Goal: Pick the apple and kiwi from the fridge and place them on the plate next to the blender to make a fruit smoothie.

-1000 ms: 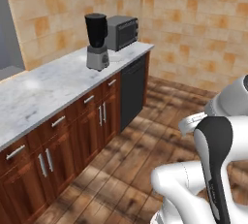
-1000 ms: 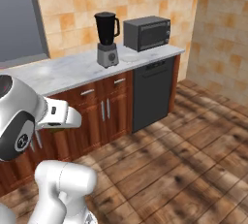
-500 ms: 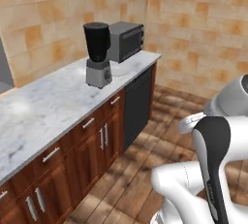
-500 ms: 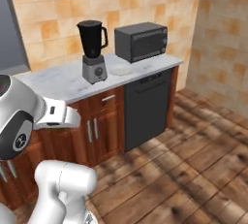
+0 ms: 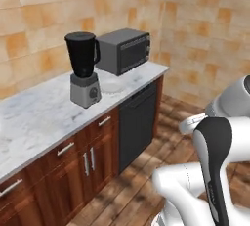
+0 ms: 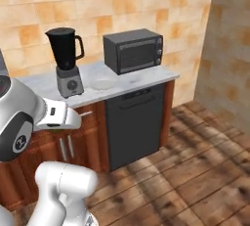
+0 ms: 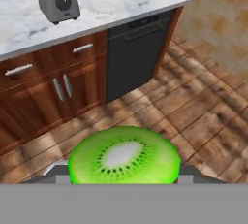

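A: The kiwi [image 7: 124, 156] is seen very near in the hand view, low in the middle. It is pinched by the gripper [image 7: 121, 172], with a dark finger tip at each side. Its cut green face, with a pale middle and black seeds, is turned up to the camera.

B: How is it likely to feel?

A: It is judged to be light, soft and a bit slippery. It could be squashed if pressed hard, so it is best held gently at its wide sides, as it is now.

B: What big things are seen?

A: A marble counter [image 5: 44, 117] is seen, with wood doors below and a black dishwasher front [image 6: 134, 124] at its right. On the far right of the counter a dark boxy oven [image 6: 133, 50] is set. To its left the blender [image 6: 67, 63] is set.

B: Is anything in the blender?

A: That cannot be told. The jar is dark, and a lid may be on it.

B: And the plate?

A: The plate [image 6: 102, 82] is found on the counter, between the blender and the oven, just right of the blender. It looks bare; no apple is seen on it. The kiwi is well apart from it, out over the wood floor [image 7: 193, 106].
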